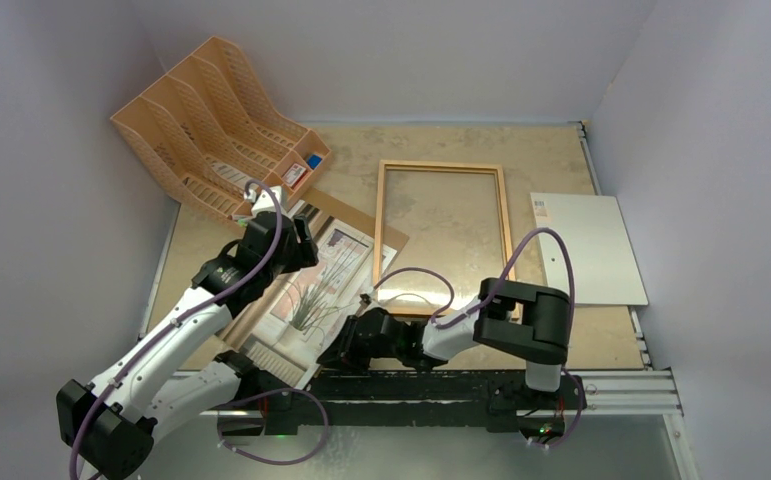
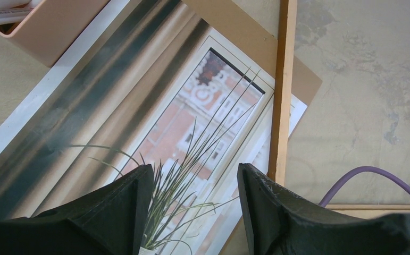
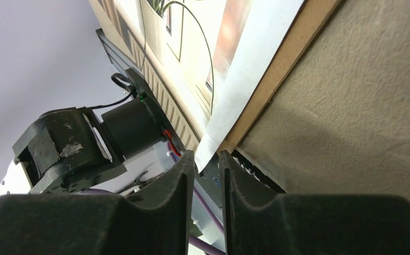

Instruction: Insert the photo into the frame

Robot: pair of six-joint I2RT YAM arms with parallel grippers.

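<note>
The photo (image 1: 321,285), a print of a grassy plant by a window, lies face up on a brown backing panel (image 1: 386,228) at the table's left-centre. Its right edge reaches the left moulding of the brown wooden frame (image 1: 507,230), which lies flat to the right. My left gripper (image 1: 296,240) hovers open over the photo (image 2: 208,106), nothing between its fingers; the frame (image 2: 282,79) passes just right of it. My right gripper (image 1: 331,355) is at the photo's near corner. There its jaws (image 3: 207,156) stand narrowly open, the white corner of the photo (image 3: 234,64) at their mouth.
An orange-tan file rack (image 1: 201,110) stands at the back left, close to the photo's far end. A pale grey-white sheet (image 1: 591,250) lies right of the frame. The backing panel (image 3: 282,58) overhangs the table's near edge by the black rail (image 1: 621,385). A purple cable (image 2: 373,175) loops over the frame.
</note>
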